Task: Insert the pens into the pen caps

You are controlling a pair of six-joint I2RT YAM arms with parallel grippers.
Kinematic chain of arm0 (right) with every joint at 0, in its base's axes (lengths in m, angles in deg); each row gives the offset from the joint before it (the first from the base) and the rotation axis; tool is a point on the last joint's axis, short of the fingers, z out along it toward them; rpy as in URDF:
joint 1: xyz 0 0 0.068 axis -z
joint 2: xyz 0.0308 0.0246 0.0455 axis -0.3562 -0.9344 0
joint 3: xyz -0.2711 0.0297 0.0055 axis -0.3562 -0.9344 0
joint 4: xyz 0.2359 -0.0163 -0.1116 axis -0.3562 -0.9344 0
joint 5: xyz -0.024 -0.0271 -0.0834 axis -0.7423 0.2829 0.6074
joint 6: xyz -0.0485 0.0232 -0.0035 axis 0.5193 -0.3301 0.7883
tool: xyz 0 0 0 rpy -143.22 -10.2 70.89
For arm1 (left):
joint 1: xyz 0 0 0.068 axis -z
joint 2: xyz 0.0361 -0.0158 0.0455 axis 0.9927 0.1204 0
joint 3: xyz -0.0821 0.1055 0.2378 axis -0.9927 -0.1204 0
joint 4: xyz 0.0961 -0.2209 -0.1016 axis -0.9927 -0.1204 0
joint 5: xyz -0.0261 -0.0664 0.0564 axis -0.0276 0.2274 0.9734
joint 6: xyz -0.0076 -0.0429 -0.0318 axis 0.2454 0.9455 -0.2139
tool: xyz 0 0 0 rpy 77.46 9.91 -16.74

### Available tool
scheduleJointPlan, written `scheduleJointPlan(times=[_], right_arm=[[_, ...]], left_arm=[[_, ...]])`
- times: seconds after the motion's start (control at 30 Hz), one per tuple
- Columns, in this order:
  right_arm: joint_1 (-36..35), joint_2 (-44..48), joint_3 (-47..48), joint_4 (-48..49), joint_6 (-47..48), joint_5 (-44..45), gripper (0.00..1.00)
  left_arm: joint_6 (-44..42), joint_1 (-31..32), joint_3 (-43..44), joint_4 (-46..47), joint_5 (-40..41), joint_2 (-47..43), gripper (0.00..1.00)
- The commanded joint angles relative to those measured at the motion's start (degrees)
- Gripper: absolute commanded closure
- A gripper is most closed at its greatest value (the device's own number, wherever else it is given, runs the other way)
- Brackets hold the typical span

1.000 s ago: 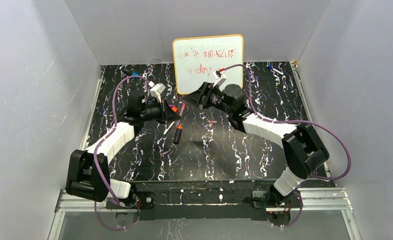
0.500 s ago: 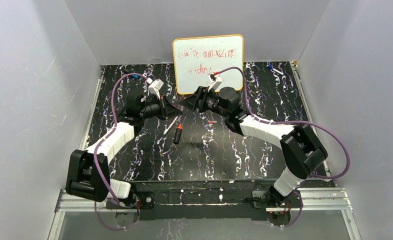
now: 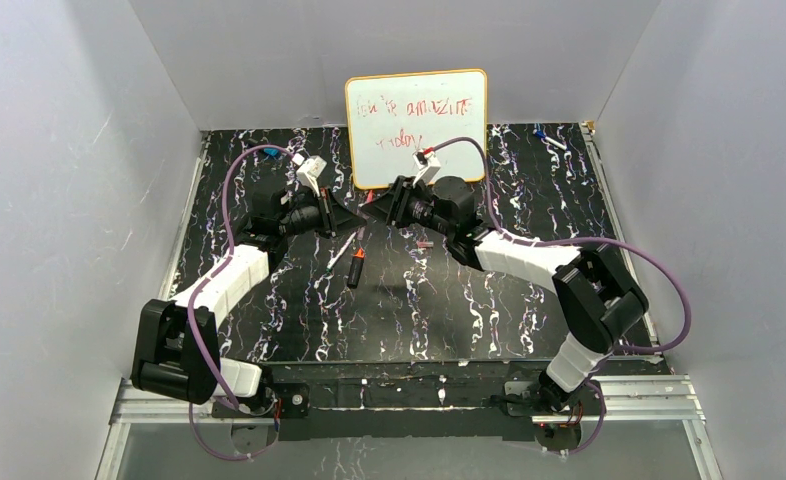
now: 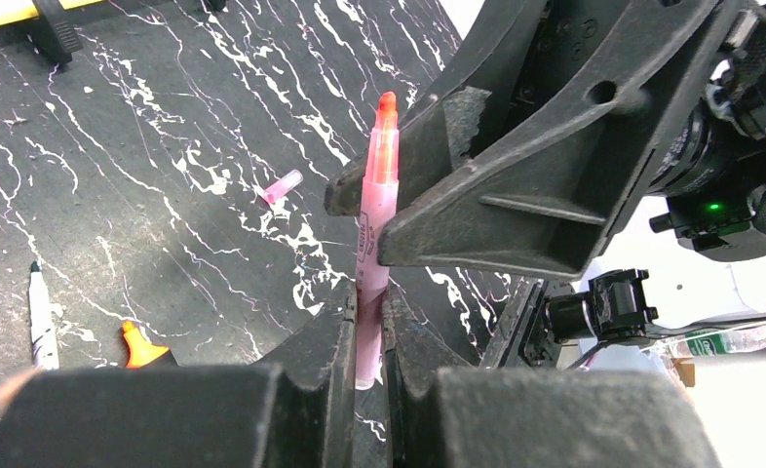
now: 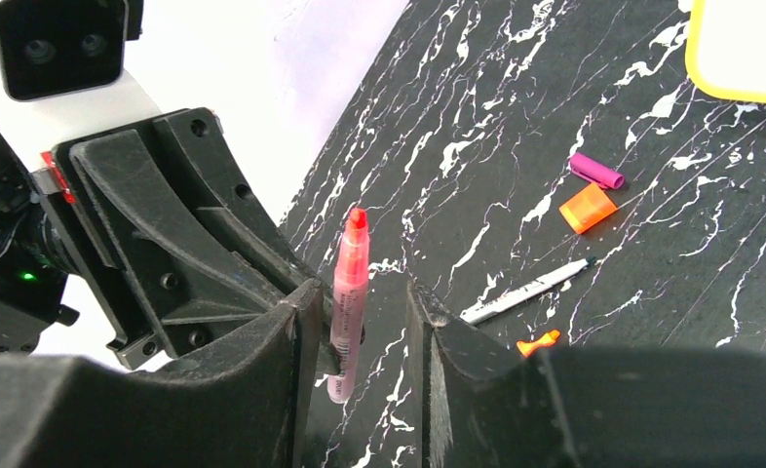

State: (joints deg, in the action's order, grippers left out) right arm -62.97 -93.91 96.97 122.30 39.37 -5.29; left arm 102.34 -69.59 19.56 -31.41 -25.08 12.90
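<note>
My left gripper [image 4: 367, 302] is shut on the lower barrel of a slim pink pen [image 4: 379, 195], which stands upright with its red tip bare. My right gripper [image 5: 364, 297] is open, with one jaw on each side of the same pen [image 5: 348, 268], apart from it. The two grippers meet in front of the whiteboard [image 3: 361, 208]. A white slim pen [image 3: 341, 252] and a black marker with an orange end [image 3: 355, 268] lie on the mat. A pink cap [image 4: 282, 185], a purple cap [image 5: 596, 171] and an orange cap [image 5: 589, 208] lie loose.
A yellow-framed whiteboard [image 3: 416, 125] stands at the back, just behind both grippers. Blue-tipped pens lie at the back right [image 3: 547, 138] and back left [image 3: 269, 150]. Grey walls close in the mat on both sides.
My right gripper has come down slightly while closing partway and now straddles the pink pen. My left gripper shifted slightly back, still holding the pen.
</note>
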Motion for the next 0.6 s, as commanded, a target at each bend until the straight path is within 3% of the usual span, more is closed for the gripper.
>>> scheduleJointPlan(times=[0.0,0.1,0.23,0.27,0.37,0.47,0.57], right_arm=[[-0.3,-0.7,0.4,3.2,0.8,-0.2,0.55],[-0.5,-1.4,0.6,3.3,0.7,-0.6,0.60],[-0.5,-1.9,0.7,3.8,0.2,-0.9,0.94],[-0.5,-2.0,0.7,3.9,0.0,-0.9,0.99],[-0.5,-2.1,0.9,4.3,-0.3,-0.9,0.99],[-0.6,-2.3,1.3,4.7,-0.8,-0.7,0.99],[-0.8,-2.6,1.8,5.2,-1.4,-0.7,0.99]], left_arm=[[0.4,0.3,-0.6,1.5,-1.9,-1.2,1.00],[0.4,0.3,-0.7,1.4,-2.0,-1.1,1.00],[0.3,0.7,-0.7,1.3,-2.0,-0.7,1.00],[0.1,0.9,-0.7,1.1,-1.8,-0.5,1.00],[-0.3,1.7,-0.7,0.3,-1.3,0.2,1.00],[-0.3,2.4,-0.6,0.4,-1.1,0.6,0.69],[-0.3,3.0,-0.6,0.7,-0.6,0.8,0.54]])
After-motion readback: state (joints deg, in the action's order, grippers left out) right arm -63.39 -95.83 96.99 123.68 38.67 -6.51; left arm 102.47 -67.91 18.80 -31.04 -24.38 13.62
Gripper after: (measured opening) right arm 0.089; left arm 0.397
